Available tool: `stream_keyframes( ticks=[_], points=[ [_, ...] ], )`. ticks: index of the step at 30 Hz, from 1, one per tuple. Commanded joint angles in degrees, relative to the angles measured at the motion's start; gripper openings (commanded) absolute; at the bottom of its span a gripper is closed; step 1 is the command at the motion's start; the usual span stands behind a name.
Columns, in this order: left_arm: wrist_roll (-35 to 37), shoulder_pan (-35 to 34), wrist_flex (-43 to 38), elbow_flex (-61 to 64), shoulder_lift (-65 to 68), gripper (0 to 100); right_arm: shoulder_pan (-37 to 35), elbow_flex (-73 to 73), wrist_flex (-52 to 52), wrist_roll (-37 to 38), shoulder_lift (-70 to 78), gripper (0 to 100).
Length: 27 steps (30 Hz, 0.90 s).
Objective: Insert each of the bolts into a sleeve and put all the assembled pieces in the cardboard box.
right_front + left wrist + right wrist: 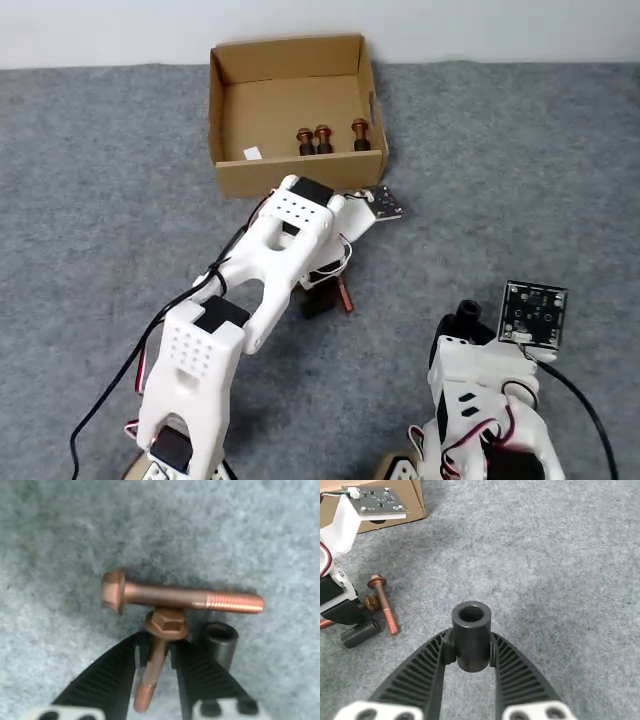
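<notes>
My left gripper [159, 644] is part open around the shaft of a copper bolt [166, 623] low over the grey carpet, in the middle of the table [320, 292]. A second copper bolt [181, 598] lies flat just past the first bolt's head, and a loose dark sleeve [220, 643] lies beside them. My right gripper [470, 647] is shut on another dark sleeve [471, 632], held upright with its bore showing, near the front right [468, 316]. The cardboard box [229, 120] at the back holds three assembled pieces [324, 139] along its near wall.
The left arm's wrist camera board [385, 204] sticks out just in front of the box. In the right wrist view the left gripper [337, 607], the bolts [384, 604] and the loose sleeve [360, 633] sit off to one side, with bare carpet around my right gripper.
</notes>
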Motion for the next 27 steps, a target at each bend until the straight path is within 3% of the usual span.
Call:
stream_keyframes(
  ticks=[1,4,8,27],
  points=[
    [1.3,1.8,-3.6,-1.5,-0.4,8,0.0,-0.3,-1.3,0.7,-0.3,0.8],
    [1.3,1.8,-3.3,-1.5,-0.4,0,0.0,-0.3,-1.3,0.7,-0.3,0.8],
    [1.9,1.7,0.4,-2.9,-1.7,0,-2.1,-0.3,-1.3,0.7,-0.3,0.8],
    [30.9,-0.9,16.8,-5.1,-36.4,0,-3.2,-0.2,-1.3,0.7,-0.2,0.8]
  ],
)
